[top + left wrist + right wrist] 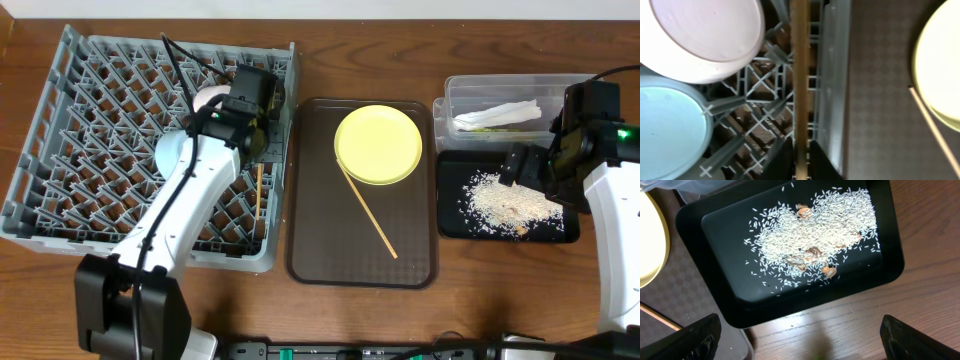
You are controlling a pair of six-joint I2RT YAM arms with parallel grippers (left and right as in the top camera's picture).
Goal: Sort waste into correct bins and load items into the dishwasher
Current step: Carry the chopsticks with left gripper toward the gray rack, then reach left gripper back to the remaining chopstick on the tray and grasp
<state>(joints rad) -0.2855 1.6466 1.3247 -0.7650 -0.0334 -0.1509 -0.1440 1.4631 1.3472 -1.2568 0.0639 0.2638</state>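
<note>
Wooden, one chopstick [800, 75] sits clamped in the left gripper [801, 156] beside one white bowl [700, 35] and one blue bowl [667, 127], a second chopstick [368, 212] by one yellow plate [378, 145]; right gripper [802, 335] gapes empty.

A dark brown serving tray [320, 240] lies flat at the middle of the wood-grain counter [360, 50], long sides running near to far. It is rectangular with rounded corners, a low raised rim and a finely checkered floor.
</note>
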